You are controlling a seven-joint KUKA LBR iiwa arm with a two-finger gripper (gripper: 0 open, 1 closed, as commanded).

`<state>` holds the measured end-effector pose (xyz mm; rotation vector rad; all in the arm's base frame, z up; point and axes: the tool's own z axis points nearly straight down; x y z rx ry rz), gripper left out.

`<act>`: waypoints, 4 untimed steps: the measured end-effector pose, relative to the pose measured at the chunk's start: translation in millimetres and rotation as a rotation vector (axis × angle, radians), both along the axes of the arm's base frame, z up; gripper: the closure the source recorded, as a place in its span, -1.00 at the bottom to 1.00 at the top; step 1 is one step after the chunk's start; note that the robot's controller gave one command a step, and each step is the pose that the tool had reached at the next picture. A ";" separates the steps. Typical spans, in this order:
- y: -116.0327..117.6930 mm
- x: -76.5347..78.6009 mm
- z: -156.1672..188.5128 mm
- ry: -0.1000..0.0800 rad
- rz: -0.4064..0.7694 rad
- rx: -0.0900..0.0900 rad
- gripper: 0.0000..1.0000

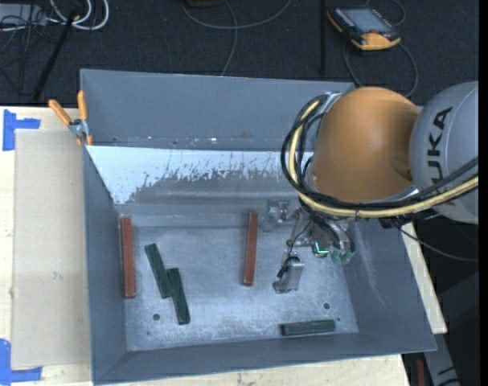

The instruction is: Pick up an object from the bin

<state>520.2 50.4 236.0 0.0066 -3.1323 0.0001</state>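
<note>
Brown stick (249, 248) lay just beside the gripper (289, 278), a green stick (308, 326) nearer the camera, and whether the gripper was clenched could not be told.

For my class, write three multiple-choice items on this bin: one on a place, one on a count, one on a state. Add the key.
1. Where in the bin is the hand?
A just right of the middle brown bar
B over the left brown bar
C at the left wall

2. How many bars are dark green?
A one
B three
C five

3. How do the two green bars on the left lie?
A touching
B far apart
C standing upright

Key:
1 A, the hand hangs beside that bar.
2 B, two on the left plus the lone green bar at the view's lower right.
3 A, their sides meet.
</note>
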 end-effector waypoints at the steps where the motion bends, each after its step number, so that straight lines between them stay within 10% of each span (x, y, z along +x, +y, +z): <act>1: -32.7 68.7 -63.0 -0.008 0.140 0.000 -1.00; 2: -1.1 64.6 -160.3 -0.004 0.512 0.004 -1.00; 3: -1.7 65.7 -158.8 -0.008 0.507 0.004 1.00; 4: -17.6 76.4 -9.1 -0.017 0.852 0.002 1.00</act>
